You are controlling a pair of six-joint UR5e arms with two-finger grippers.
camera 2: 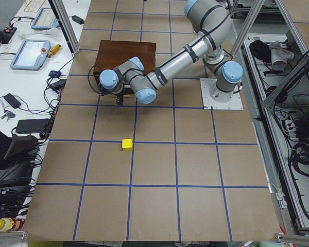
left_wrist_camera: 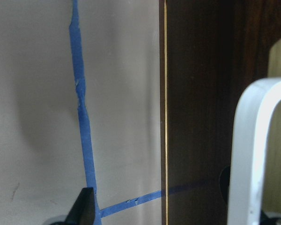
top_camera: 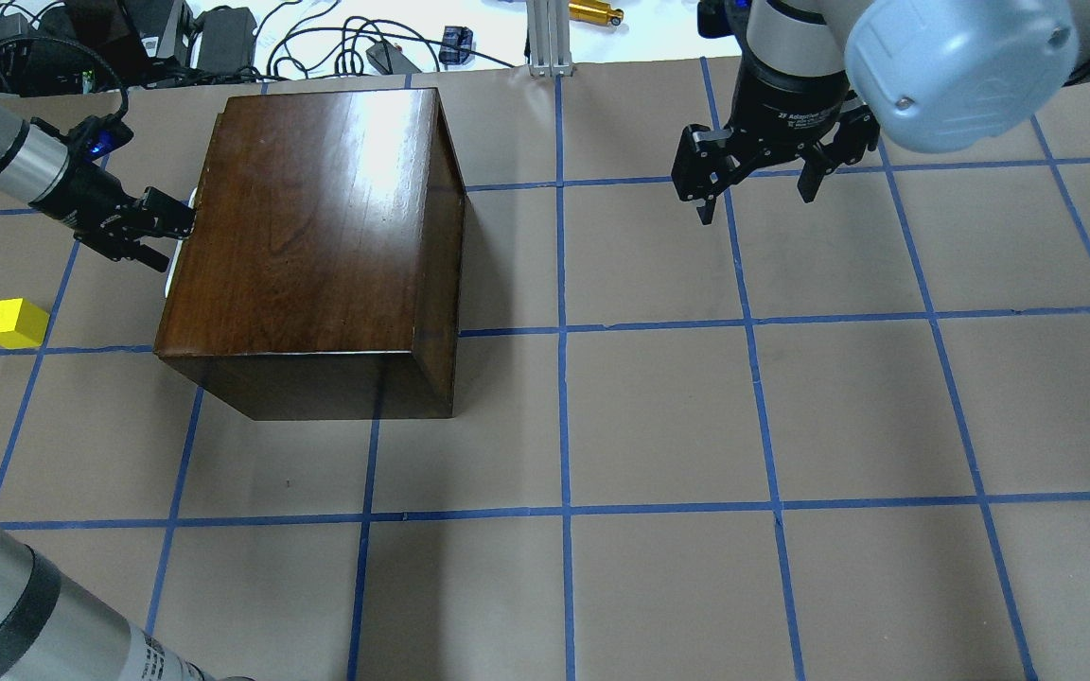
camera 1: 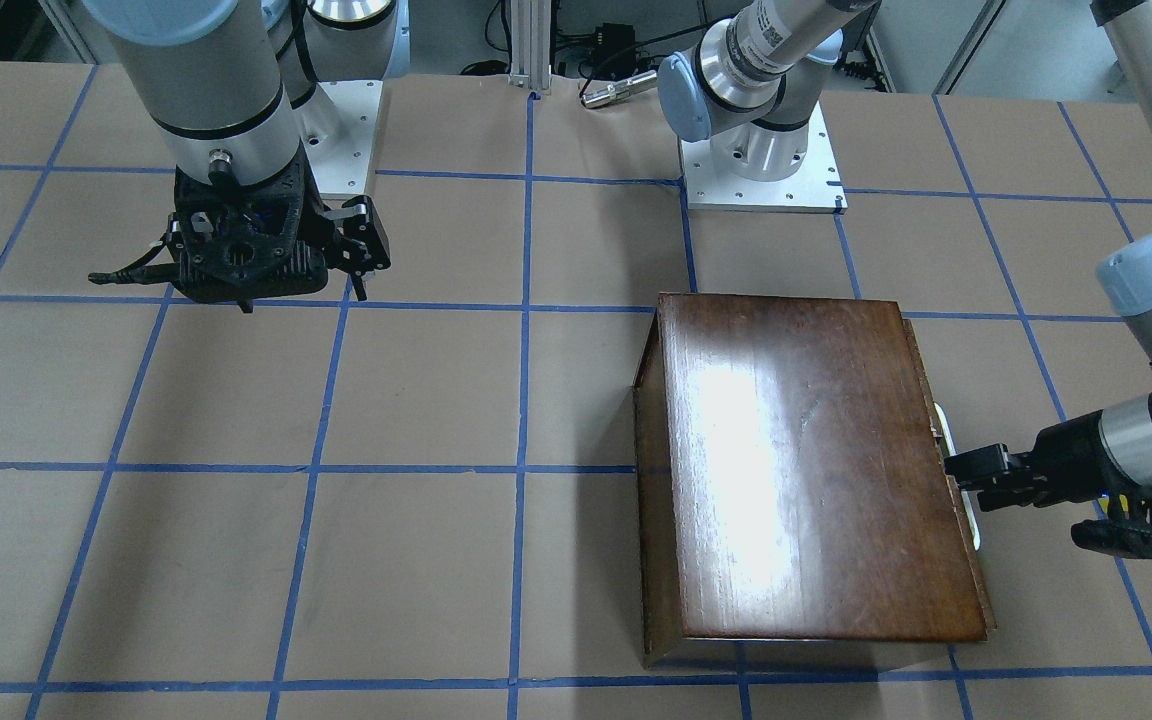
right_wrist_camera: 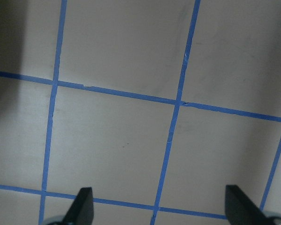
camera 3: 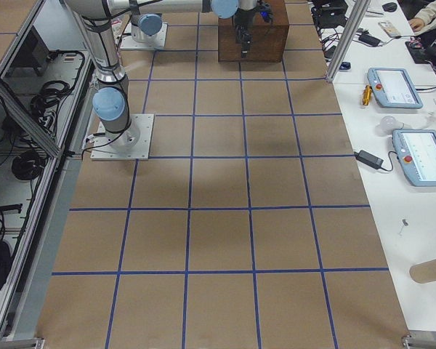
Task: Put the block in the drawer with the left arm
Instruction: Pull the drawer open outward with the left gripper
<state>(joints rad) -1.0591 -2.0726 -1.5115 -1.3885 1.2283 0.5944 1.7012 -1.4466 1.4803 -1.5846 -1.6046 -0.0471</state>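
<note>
The yellow block (top_camera: 13,323) lies on the table, on my left of the dark-brown cabinet (top_camera: 318,218), and shows in the exterior left view (camera 2: 126,144). The drawer looks shut. Only its white handle (camera 1: 946,430) shows at the cabinet's side. My left gripper (top_camera: 171,236), with a blue light on its wrist, is open and pointing steeply down at that handle. In the left wrist view the handle (left_wrist_camera: 253,154) fills the right side and one fingertip (left_wrist_camera: 86,206) shows. The block is apart from it. My right gripper (top_camera: 758,203) is open and empty above the table.
The table is brown paper with a blue tape grid (top_camera: 564,416). The arm bases (camera 1: 761,170) stand at the robot's edge. Cables and boxes (top_camera: 223,38) lie beyond the far edge. Tablets (camera 3: 396,87) sit on a side bench.
</note>
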